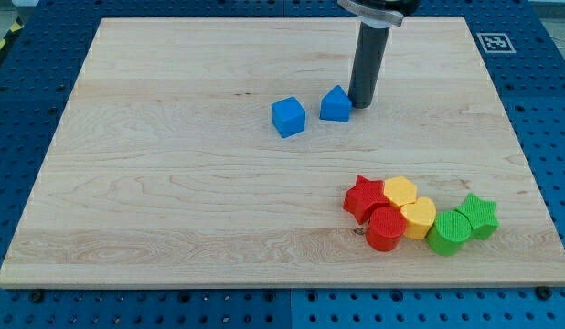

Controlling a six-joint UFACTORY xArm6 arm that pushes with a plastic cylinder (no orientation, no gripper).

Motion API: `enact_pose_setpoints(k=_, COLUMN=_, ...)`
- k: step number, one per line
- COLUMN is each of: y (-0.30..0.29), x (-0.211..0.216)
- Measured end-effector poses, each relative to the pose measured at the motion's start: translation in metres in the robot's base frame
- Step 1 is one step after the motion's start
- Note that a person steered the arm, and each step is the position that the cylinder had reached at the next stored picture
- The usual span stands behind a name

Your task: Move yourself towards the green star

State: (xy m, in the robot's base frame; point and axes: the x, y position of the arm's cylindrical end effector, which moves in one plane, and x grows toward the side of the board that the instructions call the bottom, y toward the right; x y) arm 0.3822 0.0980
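The green star (479, 215) lies near the view's lower right, at the right end of a tight cluster of blocks. My tip (361, 103) stands on the board near the view's top centre, touching or almost touching the right side of a blue triangular block (335, 104). The tip is far up and to the left of the green star. A blue cube (288, 117) lies left of the blue triangular block.
The cluster beside the green star holds a green round block (447, 232), two yellow blocks (400, 192) (418, 217), a red star (363, 198) and a red round block (385, 228). The wooden board (173, 183) sits on a blue perforated table.
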Motion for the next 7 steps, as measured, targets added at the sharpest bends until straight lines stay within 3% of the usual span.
enact_pose_setpoints(k=4, y=-0.027, x=0.004)
enact_pose_setpoints(k=7, y=0.033, x=0.030)
